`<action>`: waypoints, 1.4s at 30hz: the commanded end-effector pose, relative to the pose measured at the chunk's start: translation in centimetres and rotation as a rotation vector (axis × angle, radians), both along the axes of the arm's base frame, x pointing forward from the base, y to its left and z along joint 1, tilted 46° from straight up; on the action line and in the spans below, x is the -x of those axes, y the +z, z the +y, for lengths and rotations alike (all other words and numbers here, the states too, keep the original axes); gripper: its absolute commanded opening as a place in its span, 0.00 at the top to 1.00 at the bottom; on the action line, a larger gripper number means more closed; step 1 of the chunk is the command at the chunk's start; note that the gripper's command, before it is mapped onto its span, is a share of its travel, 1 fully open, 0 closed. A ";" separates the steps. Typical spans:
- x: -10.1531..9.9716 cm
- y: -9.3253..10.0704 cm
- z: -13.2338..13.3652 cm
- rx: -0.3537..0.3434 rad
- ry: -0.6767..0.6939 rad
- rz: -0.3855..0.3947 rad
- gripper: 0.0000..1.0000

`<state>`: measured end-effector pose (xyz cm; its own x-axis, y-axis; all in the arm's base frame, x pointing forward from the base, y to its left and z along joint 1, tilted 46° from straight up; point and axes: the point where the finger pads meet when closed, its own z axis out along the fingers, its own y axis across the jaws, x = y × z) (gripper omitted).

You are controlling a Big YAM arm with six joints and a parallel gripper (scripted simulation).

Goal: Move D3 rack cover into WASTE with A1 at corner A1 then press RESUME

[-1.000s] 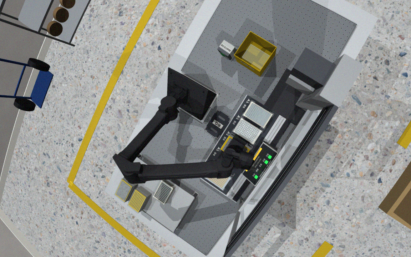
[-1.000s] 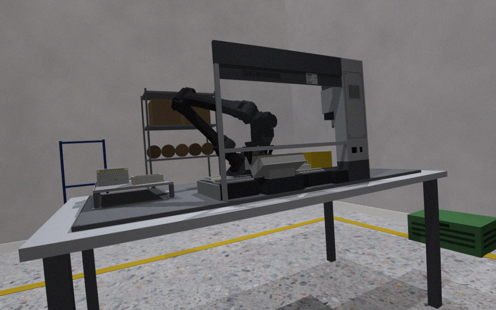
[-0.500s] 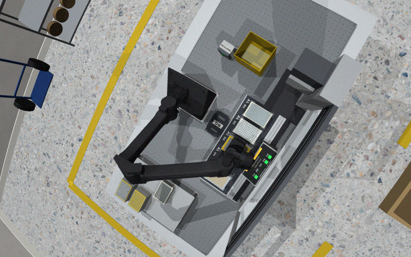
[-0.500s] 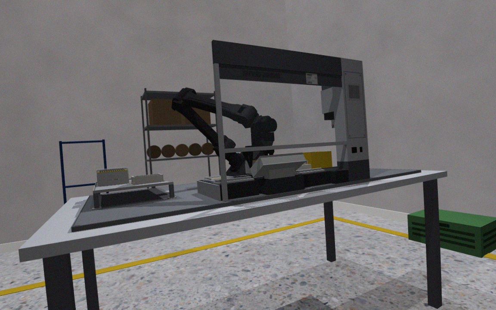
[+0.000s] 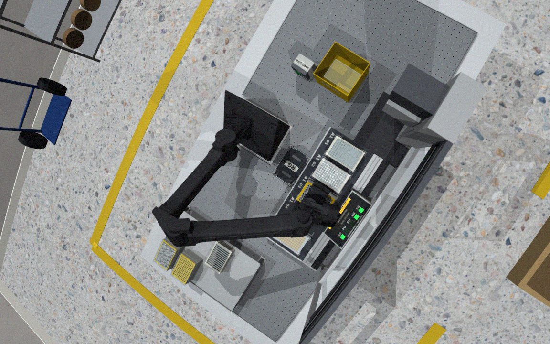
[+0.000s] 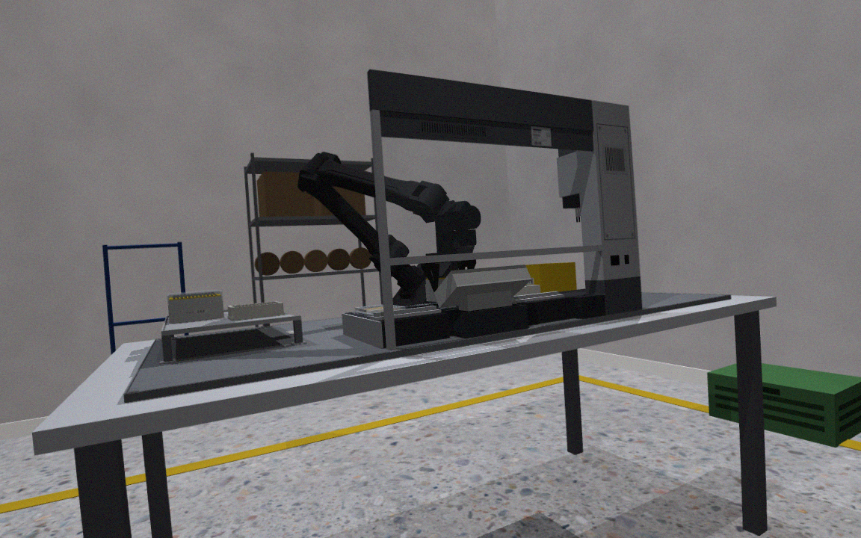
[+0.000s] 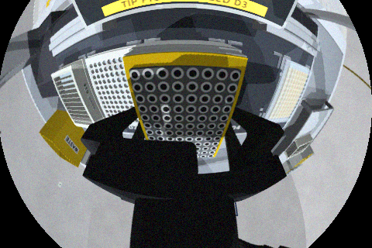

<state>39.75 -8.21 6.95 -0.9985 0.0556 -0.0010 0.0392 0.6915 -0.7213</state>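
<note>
My gripper (image 7: 184, 105) is shut on the yellow-framed tip rack (image 7: 183, 101), one finger on each long side. In the overhead view the rack (image 5: 306, 190) is at deck position D3, mostly hidden under my wrist (image 5: 320, 204). No cover lies on it; its open tip holes show. I cannot tell whether it sits flat in the locators. The yellow waste bin (image 5: 342, 71) stands at the far end of the table with a pale flat piece inside. The RESUME box (image 5: 303, 65) stands beside the bin. The panel strip (image 7: 184, 2) reads TIP PICKUP FAILED D3.
The reservoir at D1 (image 5: 344, 152) and the open plate at D2 (image 5: 331, 175) lie right beside the rack. The D5 plate (image 5: 290, 243) lies under my forearm. The RG nest (image 5: 289, 169) stands in front of the deck. The shelf unit (image 5: 191, 261) holds racks near my elbow.
</note>
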 end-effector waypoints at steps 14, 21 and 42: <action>-1.1 0.7 0.5 -0.003 0.010 -0.034 1.00; -1.1 0.7 0.5 -0.003 0.010 -0.034 1.00; -1.0 0.7 0.5 -0.003 0.010 -0.034 1.00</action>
